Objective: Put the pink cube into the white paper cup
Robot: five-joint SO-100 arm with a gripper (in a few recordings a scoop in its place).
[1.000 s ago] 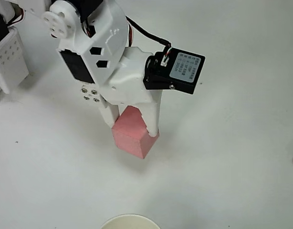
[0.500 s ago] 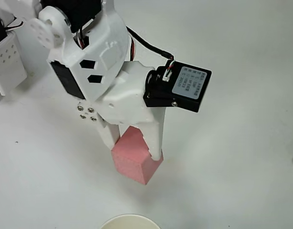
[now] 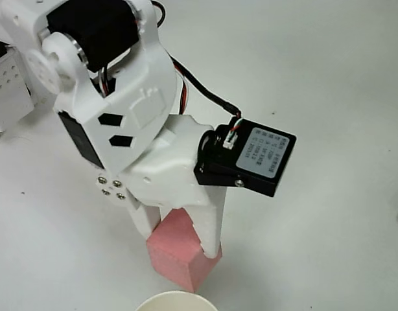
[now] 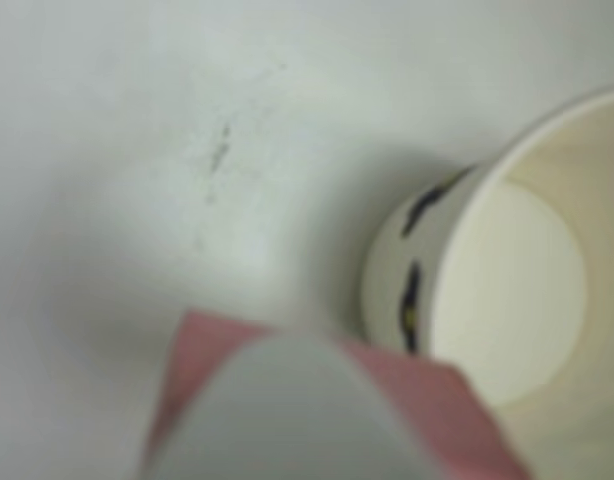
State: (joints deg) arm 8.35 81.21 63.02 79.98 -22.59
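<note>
Scuffed white table (image 4: 137, 150), dark marks

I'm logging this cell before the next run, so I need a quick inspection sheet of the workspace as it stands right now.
Surface: white table, a few faint dark scuffs in the wrist view.
Job's things: pink cube held between the fingers, close to the white paper cup; cup upright, open, nothing inside, dark markings on its outer wall.
Clutter: small dark grey object at the right edge of the overhead view.
End effector: shut on the pink cube, one finger on each side.
Cables: black lead with coloured wires running to the wrist camera module.
Surroundings: white perforated part at the left edge of the overhead view.
</note>
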